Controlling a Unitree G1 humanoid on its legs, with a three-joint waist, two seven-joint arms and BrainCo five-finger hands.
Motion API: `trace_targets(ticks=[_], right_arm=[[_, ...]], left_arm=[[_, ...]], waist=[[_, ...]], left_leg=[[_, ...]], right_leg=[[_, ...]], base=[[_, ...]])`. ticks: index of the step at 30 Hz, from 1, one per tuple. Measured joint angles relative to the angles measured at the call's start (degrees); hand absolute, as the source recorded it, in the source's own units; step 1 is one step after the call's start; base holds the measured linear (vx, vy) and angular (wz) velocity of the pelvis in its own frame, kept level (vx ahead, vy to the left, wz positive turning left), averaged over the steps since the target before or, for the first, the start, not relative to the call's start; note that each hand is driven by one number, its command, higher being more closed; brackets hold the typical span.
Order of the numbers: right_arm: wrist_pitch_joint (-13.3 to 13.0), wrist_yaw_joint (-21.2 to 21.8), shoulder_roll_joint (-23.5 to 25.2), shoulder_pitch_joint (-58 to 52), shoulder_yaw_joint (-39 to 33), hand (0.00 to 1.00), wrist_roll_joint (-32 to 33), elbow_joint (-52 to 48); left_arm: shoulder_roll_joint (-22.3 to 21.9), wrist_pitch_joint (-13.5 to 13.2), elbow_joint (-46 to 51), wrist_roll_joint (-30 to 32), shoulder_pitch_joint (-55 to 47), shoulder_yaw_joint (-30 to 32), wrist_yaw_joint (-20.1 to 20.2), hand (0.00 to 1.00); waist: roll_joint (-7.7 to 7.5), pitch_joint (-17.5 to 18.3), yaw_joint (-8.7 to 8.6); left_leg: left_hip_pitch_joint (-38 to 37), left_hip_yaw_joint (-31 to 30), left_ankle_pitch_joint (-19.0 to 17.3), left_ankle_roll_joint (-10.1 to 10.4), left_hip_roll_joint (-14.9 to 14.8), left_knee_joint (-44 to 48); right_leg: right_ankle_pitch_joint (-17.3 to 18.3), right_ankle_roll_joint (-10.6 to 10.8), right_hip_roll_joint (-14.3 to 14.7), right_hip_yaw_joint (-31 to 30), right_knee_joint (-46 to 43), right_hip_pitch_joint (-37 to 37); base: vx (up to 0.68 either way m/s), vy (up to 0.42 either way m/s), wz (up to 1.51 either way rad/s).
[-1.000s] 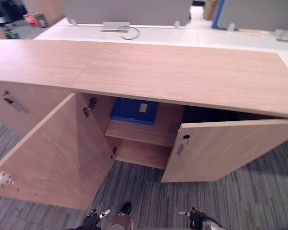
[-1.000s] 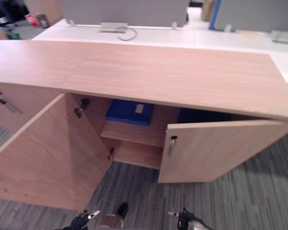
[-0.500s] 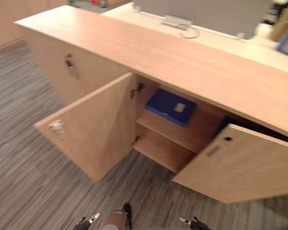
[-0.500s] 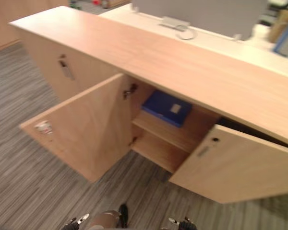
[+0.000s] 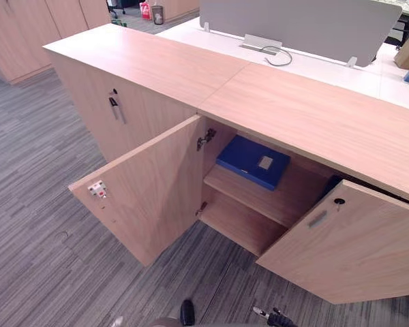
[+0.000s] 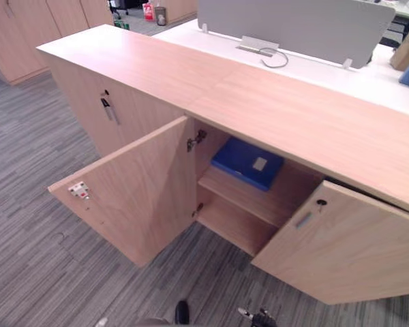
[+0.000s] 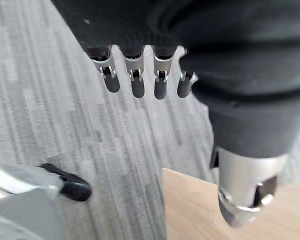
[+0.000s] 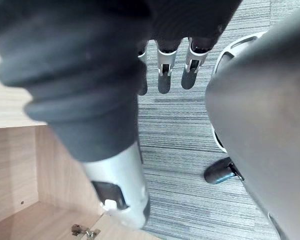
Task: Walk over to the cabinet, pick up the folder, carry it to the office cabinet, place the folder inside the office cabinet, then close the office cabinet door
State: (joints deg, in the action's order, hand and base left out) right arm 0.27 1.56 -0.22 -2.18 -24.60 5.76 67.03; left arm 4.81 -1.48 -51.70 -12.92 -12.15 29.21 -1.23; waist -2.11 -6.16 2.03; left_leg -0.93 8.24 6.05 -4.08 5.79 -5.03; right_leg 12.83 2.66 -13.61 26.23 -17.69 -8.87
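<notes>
The blue folder (image 5: 253,161) lies flat on the upper shelf (image 5: 276,204) inside the open cabinet (image 5: 157,65). It sits between the left door (image 5: 146,194), swung wide, and the right door (image 5: 354,245), partly open. It looks like a stiff, boxy plastic folder, probably fairly light, with smooth faces that could slip in a loose pinch. Its front edge near the shelf lip seems the best place to grip, thumb on top and fingers beneath. The left hand (image 7: 138,82) and right hand (image 8: 164,75) hang low over the carpet (image 5: 41,204), fingers straight and relaxed, holding nothing, well apart from the folder.
</notes>
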Motion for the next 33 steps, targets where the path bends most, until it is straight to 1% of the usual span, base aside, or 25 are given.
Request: trace_targets(ticks=[2,3,4,5,7,8,10,11,12,13,14,15,16,17,18,19,21,22,24,27,29,30,31,32,33], right_arm=[[-0.1,0.1,-0.1,-0.6,0.0,0.0,-0.2,-0.8],[0.0,0.2,-0.2,-1.5,0.0,0.0,-0.4,-2.1],[0.0,0.3,-0.3,-2.1,-0.1,0.0,-0.4,-2.8],[0.1,0.4,-0.4,-2.1,-0.1,0.0,-0.4,-3.2],[0.4,0.7,-0.6,-2.3,-0.2,0.0,-0.3,-3.5],[0.4,0.8,-0.6,-2.6,-0.3,0.0,-0.3,-3.9],[0.5,1.0,-1.2,-3.9,-0.5,0.0,-0.2,-4.3],[0.6,1.2,-1.4,-4.2,-0.5,0.0,-0.2,-4.3],[0.7,1.3,-1.6,-4.7,-0.5,0.0,-0.2,-4.3],[0.7,1.4,-1.7,-5.0,-0.5,0.0,-0.1,-4.3],[0.7,1.7,-1.8,-5.8,-0.5,0.0,0.3,-4.3],[0.8,1.7,-1.9,-6.1,-0.5,0.0,0.8,-4.2],[0.8,1.8,-1.9,-6.3,-0.5,0.0,1.3,-4.1],[0.8,1.8,-1.9,-6.3,-0.5,0.0,2.2,-3.7],[0.9,1.7,-1.9,-6.3,-0.5,0.0,2.5,-3.7],[0.9,1.7,-1.9,-6.3,-0.5,0.0,2.8,-3.5],[1.0,1.7,-2.3,-6.1,-0.7,0.0,4.3,-2.0],[1.0,1.7,-2.4,-5.8,-0.9,0.0,4.3,-2.0],[1.0,1.7,-2.4,-4.8,-1.1,0.0,4.3,-1.8],[0.9,1.7,-2.1,-3.5,-1.2,0.0,4.3,-1.5],[0.9,1.6,-1.9,-3.2,-1.3,0.0,4.3,-1.5],[0.9,1.5,-1.9,-3.2,-1.3,0.0,4.3,-1.5],[0.9,1.4,-1.9,-3.2,-1.3,0.0,4.3,-1.5],[0.9,1.3,-1.9,-3.2,-1.4,0.0,4.3,-1.4],[0.9,1.2,-1.9,-3.1,-1.8,0.0,4.2,-1.3]], left_arm=[[-0.2,0.0,7.0,2.2,-0.3,0.0,-0.3,0.0],[0.2,0.1,9.5,5.4,0.8,1.6,-0.6,0.0],[1.0,0.2,10.0,7.9,2.8,4.7,-1.0,0.0],[1.8,0.7,10.0,9.3,3.8,6.4,-1.4,0.0],[7.6,2.3,9.3,15.3,7.7,10.5,-3.4,0.0],[9.6,2.4,8.9,16.4,8.8,10.8,-3.9,0.0],[16.9,3.1,8.1,19.9,13.0,10.9,-4.8,0.0],[18.6,3.2,7.6,20.4,14.1,10.8,-5.0,0.0],[21.7,3.2,6.5,21.5,16.0,9.9,-5.3,0.0],[23.1,3.2,6.0,22.2,17.0,9.3,-5.4,0.0],[25.2,3.3,4.9,23.8,19.0,6.8,-5.6,0.0],[25.8,3.3,4.5,24.7,20.7,3.8,-5.6,0.0],[25.7,3.3,4.5,25.2,21.4,2.1,-5.7,0.0],[25.5,3.8,4.0,26.6,22.8,-1.2,-6.4,0.0],[25.7,4.5,3.1,28.2,23.4,-1.5,-6.9,0.0],[26.0,4.5,2.9,29.0,23.4,-2.6,-6.9,0.0],[26.3,4.5,2.8,31.3,23.2,-7.4,-6.9,0.0],[26.0,4.6,2.8,32.2,23.0,-9.7,-6.7,0.0],[25.1,5.1,2.8,32.9,22.4,-12.0,-6.5,0.0],[23.5,5.8,2.9,33.1,20.4,-16.1,-6.2,0.0],[22.1,6.3,4.6,33.4,18.1,-19.3,-6.2,0.0],[20.8,6.4,7.2,33.9,15.8,-22.1,-6.1,0.0],[20.1,6.5,10.0,35.0,13.6,-25.9,-5.8,0.0],[19.8,6.5,11.5,35.8,12.5,-28.2,-5.5,0.0],[18.9,6.4,14.2,37.3,10.5,-32.5,-4.4,0.0]], waist=[[0.42,0.4,-0.1],[0.76,0.6,-0.38],[1.07,0.8,-0.93],[1.01,0.9,-1.23],[0.99,1.0,-1.55],[0.96,1.0,-1.63],[1.03,1.0,-1.64],[1.14,1.1,-1.58],[1.21,1.2,-1.58],[1.21,1.2,-1.63],[1.16,1.3,-1.66],[1.25,1.2,-1.61],[1.31,1.2,-1.48],[1.34,1.3,-1.42],[1.33,1.3,-1.36],[1.33,1.3,-1.35],[1.29,1.3,-0.47],[1.27,1.3,0.29],[1.27,1.3,0.65],[1.26,1.3,0.66],[1.26,1.3,0.66],[1.28,1.3,0.67],[1.31,1.3,0.7],[1.33,1.3,0.7],[1.48,1.3,0.7]], left_leg=[[0.0,0.9,0.0,0.0,-0.6,-0.2],[0.0,1.5,-0.2,0.2,-0.9,-0.2],[-0.1,2.2,-0.4,0.3,-1.2,-0.3],[-0.1,2.5,-0.5,0.4,-1.4,-0.3],[-0.3,4.6,-0.7,1.0,-2.5,-0.3],[-0.4,4.9,-0.8,1.1,-2.7,-0.3],[-1.1,5.9,-1.1,1.9,-3.3,-0.3],[-1.2,6.4,-1.2,2.1,-3.5,-0.3],[-1.4,6.9,-1.4,2.4,-3.8,-0.3],[-1.5,7.1,-1.4,2.5,-3.9,-0.3],[-1.5,7.3,-1.2,3.0,-4.1,-0.3],[-1.4,7.4,-1.1,3.0,-4.2,-0.3],[-1.4,7.4,-1.0,2.9,-4.2,-0.3],[-1.4,7.4,-1.0,3.0,-4.2,-0.2],[-1.4,7.4,-1.0,3.0,-4.2,-0.1],[-1.4,7.3,-1.0,3.0,-4.2,0.0],[-1.5,7.0,-0.9,3.0,-4.1,0.0],[-1.5,6.9,-0.9,3.0,-4.2,0.0],[-1.5,6.7,-0.9,3.0,-4.3,0.0],[-1.5,6.7,-0.6,3.0,-4.5,0.0],[-1.5,6.7,-0.4,2.9,-4.5,0.0],[-1.3,6.6,-0.2,2.7,-4.4,0.0],[-1.0,6.4,0.1,2.5,-4.3,0.0],[-1.0,6.2,0.2,2.4,-4.2,0.0],[-1.0,6.0,0.4,2.3,-4.0,-0.3]], right_leg=[[0.0,0.0,0.5,-0.2,0.9,0.0],[0.0,0.0,0.9,-0.7,1.6,-0.1],[-0.1,0.1,1.4,-1.6,2.5,-0.1],[-0.1,0.2,1.5,-1.8,2.9,-0.2],[-0.1,0.2,2.1,-3.6,3.8,0.0],[-0.1,0.2,2.3,-4.0,4.0,0.0],[-0.1,0.1,3.0,-4.9,4.6,0.0],[-0.1,0.1,3.1,-5.2,4.6,0.0],[-0.1,0.1,3.5,-6.1,4.8,0.1],[-0.1,0.1,3.6,-6.2,4.9,0.1],[-0.1,0.1,3.6,-6.2,5.0,0.2],[-0.1,0.1,3.7,-6.2,5.0,0.3],[-0.1,0.1,3.7,-6.2,5.0,0.3],[-0.1,0.1,3.8,-6.2,5.2,0.2],[-0.1,0.1,3.8,-6.2,5.4,0.1],[-0.1,0.1,3.8,-6.2,5.4,0.0],[-0.2,0.0,3.9,-6.2,5.2,-0.2],[-0.3,-0.2,4.0,-6.2,5.1,-0.2],[-0.7,-0.3,4.1,-6.1,5.2,-0.2],[-1.3,-0.2,4.2,-6.1,5.3,-0.3],[-1.7,0.3,4.2,-6.1,5.4,-0.2],[-2.0,0.6,4.1,-6.0,5.4,-0.1],[-2.2,0.7,4.0,-5.9,5.4,0.0],[-2.2,0.8,3.9,-5.9,5.4,0.0],[-2.3,1.0,3.7,-5.8,5.3,0.0]], base=[[-0.04,-0.085,-0.28],[-0.04,-0.073,-0.32],[-0.04,-0.083,-0.32],[-0.03,-0.057,-0.41],[-0.03,-0.06,-0.47],[-0.02,-0.061,-0.33],[-0.01,-0.061,-0.23],[0.0,-0.049,-0.3],[0.0,-0.033,-0.25],[0.01,-0.037,-0.23],[0.01,-0.029,-0.11],[0.01,-0.025,-0.06],[0.0,0.0,0.0],[0.0,0.0,0.0],[0.03,-0.015,0.04],[0.05,-0.015,0.12],[0.04,-0.009,0.16],[0.02,-0.003,0.09],[0.01,-0.004,0.05],[0.0,-0.002,0.01],[-0.03,0.006,0.01],[-0.06,0.015,0.06],[-0.08,0.022,0.08],[-0.09,0.024,0.08],[-0.1,0.027,0.09]])
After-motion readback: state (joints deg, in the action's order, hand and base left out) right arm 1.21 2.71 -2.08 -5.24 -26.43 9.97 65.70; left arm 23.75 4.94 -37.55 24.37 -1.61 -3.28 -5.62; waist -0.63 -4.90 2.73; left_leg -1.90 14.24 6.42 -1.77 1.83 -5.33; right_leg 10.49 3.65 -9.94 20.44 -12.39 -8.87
